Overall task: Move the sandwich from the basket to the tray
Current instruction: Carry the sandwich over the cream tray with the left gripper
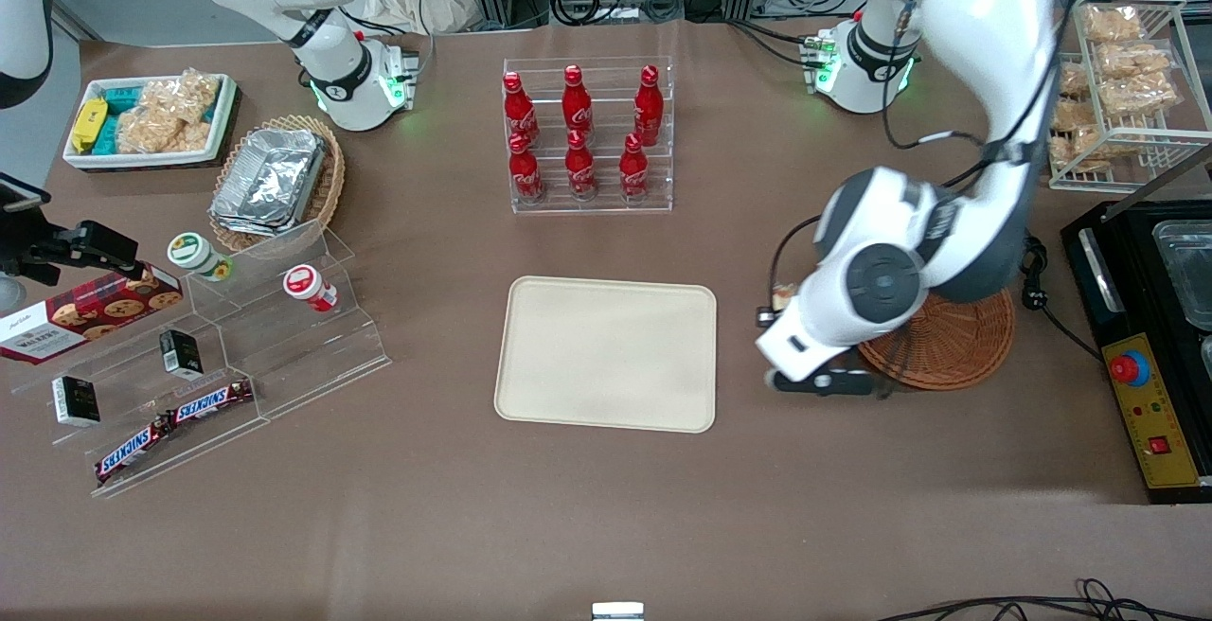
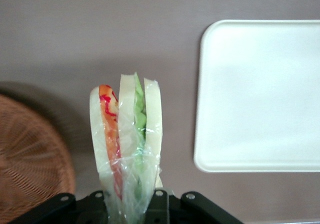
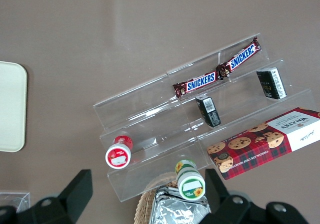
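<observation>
Transfer step: the pincer pinches the sandwich above the counter, between basket and tray; next, carry over the tray, lower, release.

"SNICKERS" on bars; "WALKERS" on box

White-bread sandwich with orange-red and green layers; cream tray; reddish-brown woven basket.
</observation>
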Motion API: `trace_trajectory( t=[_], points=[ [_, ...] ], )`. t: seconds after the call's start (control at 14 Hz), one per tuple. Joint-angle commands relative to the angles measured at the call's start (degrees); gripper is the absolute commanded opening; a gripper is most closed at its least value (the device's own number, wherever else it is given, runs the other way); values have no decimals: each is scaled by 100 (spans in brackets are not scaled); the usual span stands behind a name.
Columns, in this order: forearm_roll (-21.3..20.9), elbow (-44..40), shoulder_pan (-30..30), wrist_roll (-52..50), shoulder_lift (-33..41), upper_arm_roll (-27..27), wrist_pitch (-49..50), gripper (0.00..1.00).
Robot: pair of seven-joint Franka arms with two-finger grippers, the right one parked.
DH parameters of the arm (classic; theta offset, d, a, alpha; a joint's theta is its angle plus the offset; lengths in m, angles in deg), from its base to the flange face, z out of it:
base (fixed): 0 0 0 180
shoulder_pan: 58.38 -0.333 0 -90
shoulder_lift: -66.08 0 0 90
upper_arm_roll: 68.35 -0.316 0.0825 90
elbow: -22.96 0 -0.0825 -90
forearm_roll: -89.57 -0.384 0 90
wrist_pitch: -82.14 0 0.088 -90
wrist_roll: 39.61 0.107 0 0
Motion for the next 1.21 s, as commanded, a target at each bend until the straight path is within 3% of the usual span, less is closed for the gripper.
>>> trace_trajectory(
  t=[0.0, 0.14, 0.93, 1.07, 1.14],
  points=[
    [-90, -284, 270, -354, -293, -40, -270, 6],
    [-90, -292, 481, -558, -495, -40, -603, 11],
    [94, -380, 965, -734, -1410, 22, -1360, 10],
    [95, -380, 974, -874, -1507, 13, -1492, 22],
    [103, -389, 974, -883, -1516, 13, -1492, 45]
  ],
)
